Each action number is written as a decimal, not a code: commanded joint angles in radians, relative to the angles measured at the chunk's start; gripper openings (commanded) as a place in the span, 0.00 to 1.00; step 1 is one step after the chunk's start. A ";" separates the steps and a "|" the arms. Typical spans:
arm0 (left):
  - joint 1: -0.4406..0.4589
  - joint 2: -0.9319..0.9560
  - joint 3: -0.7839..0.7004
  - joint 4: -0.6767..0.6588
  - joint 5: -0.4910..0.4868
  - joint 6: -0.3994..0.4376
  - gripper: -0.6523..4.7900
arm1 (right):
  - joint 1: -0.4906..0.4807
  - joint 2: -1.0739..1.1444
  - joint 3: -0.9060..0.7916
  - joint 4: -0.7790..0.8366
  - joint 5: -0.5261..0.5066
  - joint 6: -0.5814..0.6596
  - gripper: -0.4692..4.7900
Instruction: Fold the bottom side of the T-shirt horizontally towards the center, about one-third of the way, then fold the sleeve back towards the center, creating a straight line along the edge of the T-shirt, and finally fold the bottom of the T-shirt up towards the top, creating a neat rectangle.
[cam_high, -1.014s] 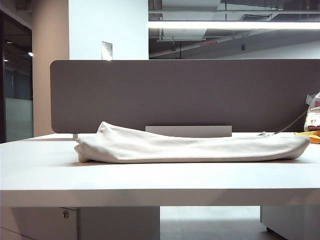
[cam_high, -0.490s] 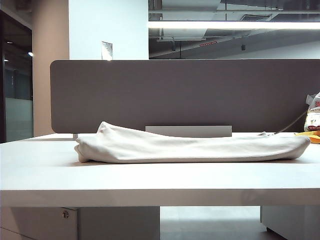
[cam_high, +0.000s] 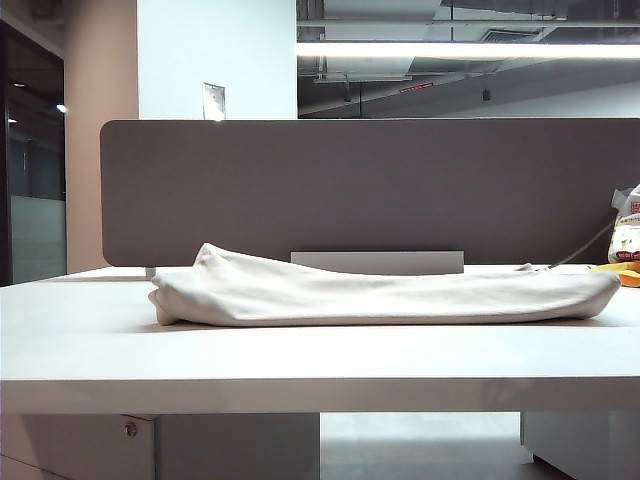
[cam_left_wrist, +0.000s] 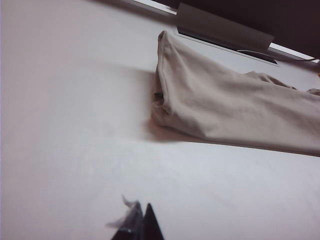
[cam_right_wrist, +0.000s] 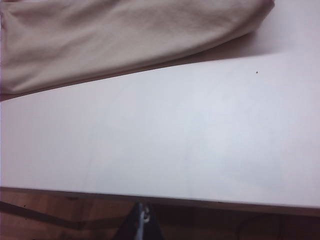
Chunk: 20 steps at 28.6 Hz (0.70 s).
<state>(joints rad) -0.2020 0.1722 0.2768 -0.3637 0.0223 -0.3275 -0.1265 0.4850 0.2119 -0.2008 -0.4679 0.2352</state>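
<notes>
White bench (cam_high: 320, 360) fills your view, with a grey partition (cam_high: 370, 190) standing behind it. Across the exterior view nothing has shifted over the last second: the T-shirt (cam_high: 385, 295) lies as it did, a long, low, folded bundle spanning most of the bench, its left end bulging slightly higher. That stillness suggests to you that the folds are largely made and the arms are clear of the cloth.

Your left end effector (cam_left_wrist: 139, 225) hovers over bare bench, well apart from the shirt's left end, fingers pressed together and holding nothing. Your right end effector (cam_right_wrist: 142, 222) sits at the near bench edge, also pinched together and empty, with the shirt's right end well beyond it.

A small yellow thing (cam_high: 620, 270) and a bag (cam_high: 628, 232) rest just beside the shirt's right end; neither blocks you.
</notes>
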 joint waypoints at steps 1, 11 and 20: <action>0.002 0.001 0.004 0.004 -0.009 0.044 0.11 | 0.001 -0.003 0.003 0.011 -0.002 0.000 0.08; 0.211 -0.072 -0.038 0.006 -0.051 0.215 0.11 | 0.001 -0.003 0.003 0.011 -0.002 0.000 0.08; 0.314 -0.169 -0.162 0.086 0.024 0.223 0.11 | 0.000 -0.003 0.003 0.010 -0.002 0.000 0.08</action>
<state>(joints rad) 0.1104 0.0051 0.1211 -0.3138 0.0368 -0.1177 -0.1261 0.4831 0.2119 -0.2005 -0.4683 0.2352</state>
